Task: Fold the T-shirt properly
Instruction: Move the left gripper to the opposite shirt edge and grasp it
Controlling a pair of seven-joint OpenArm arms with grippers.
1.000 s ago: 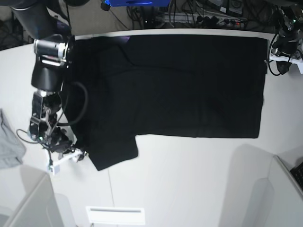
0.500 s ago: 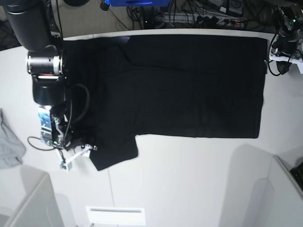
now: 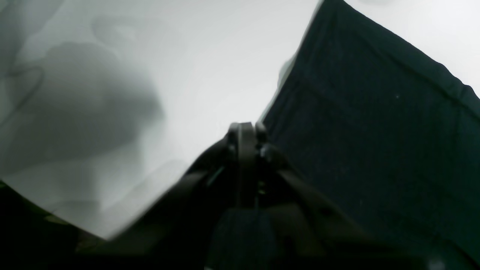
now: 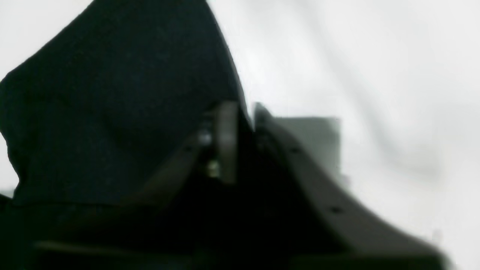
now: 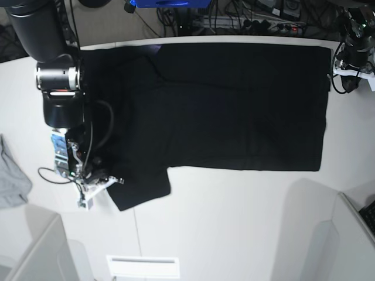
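Observation:
The black T-shirt [image 5: 234, 105] lies spread flat on the white table [image 5: 234, 222], with one sleeve [image 5: 140, 187] pointing to the front left. My right gripper [image 5: 114, 181] sits at that sleeve's outer edge. In the right wrist view its fingers [image 4: 227, 138] are slightly apart and closing, with the edge of the black cloth [image 4: 112, 93] between them. My left gripper [image 5: 343, 69] rests at the back right, just off the shirt's corner. In the left wrist view its tips [image 3: 245, 129] stand close together beside the shirt's edge [image 3: 375, 131], with no cloth seen between them.
A small light grey cloth [image 5: 12, 175] lies at the table's left edge. Cables and power strips [image 5: 246, 20] run behind the table's back edge. A white panel [image 5: 143, 266] lies at the front. A raised grey wall [image 5: 351, 234] stands at the front right.
My right arm has swung in toward the sleeve. Its gripper, open beside the sleeve before, is now closing on the sleeve's edge. The left arm and the shirt's body have not moved.

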